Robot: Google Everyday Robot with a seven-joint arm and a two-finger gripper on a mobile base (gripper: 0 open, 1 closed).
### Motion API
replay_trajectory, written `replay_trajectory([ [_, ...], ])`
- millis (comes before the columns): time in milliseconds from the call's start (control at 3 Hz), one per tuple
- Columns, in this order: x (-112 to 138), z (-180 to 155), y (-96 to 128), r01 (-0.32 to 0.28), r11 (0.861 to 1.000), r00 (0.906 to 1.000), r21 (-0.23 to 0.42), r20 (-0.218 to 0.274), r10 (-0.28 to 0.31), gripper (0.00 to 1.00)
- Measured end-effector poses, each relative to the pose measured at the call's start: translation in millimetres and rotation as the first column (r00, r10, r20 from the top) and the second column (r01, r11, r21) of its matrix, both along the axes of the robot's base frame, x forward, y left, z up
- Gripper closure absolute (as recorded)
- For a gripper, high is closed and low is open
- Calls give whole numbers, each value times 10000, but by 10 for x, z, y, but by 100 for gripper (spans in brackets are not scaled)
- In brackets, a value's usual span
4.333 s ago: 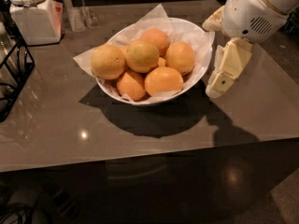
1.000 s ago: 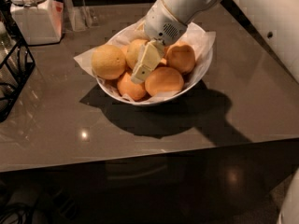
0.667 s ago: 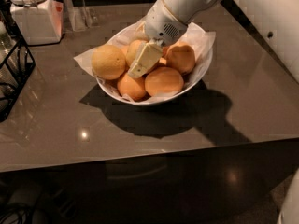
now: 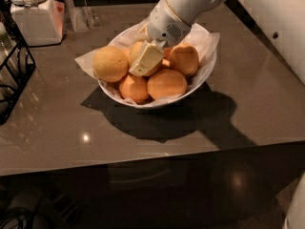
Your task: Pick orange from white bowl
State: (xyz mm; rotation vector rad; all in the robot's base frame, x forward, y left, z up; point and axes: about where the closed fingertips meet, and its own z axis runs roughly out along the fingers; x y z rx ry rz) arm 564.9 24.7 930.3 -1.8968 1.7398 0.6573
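Note:
The white bowl (image 4: 197, 82) stands on the grey-brown table, lined with crumpled white paper and holding several oranges. The orange (image 4: 136, 50), dull yellowish with a brownish tinge, lies at the top middle of the pile, mostly covered by my gripper. My gripper (image 4: 145, 60) reaches down from the upper right into the bowl and sits right at this orange, cream-coloured against its front. A paler yellow-orange fruit (image 4: 110, 64) lies to its left, and deeper orange ones (image 4: 166, 83) lie in front and to the right.
A white lidded jar (image 4: 31, 12) stands at the back left. A black wire rack (image 4: 13, 75) is at the left edge. A clear stand (image 4: 78, 13) is behind the bowl. The table's front edge (image 4: 152, 157) runs below the bowl.
The gripper came from the bowl's right side into the bowl. Over the last second it has been closing on the middle orange; the oranges have not visibly moved.

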Motion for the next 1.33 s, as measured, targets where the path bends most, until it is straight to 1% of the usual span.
replay_trajectory([
  [333, 1, 4, 0, 0, 10000, 10000, 0, 0, 0, 100],
  [667, 9, 33, 0, -2, 10000, 10000, 2, 2, 2, 100],
  [1000, -103, 423, 45, -424, 9981, 9978, 448, 530, 400, 100],
  [1333, -322, 824, -46, -392, 9945, 9909, 970, 1324, 261, 100],
])
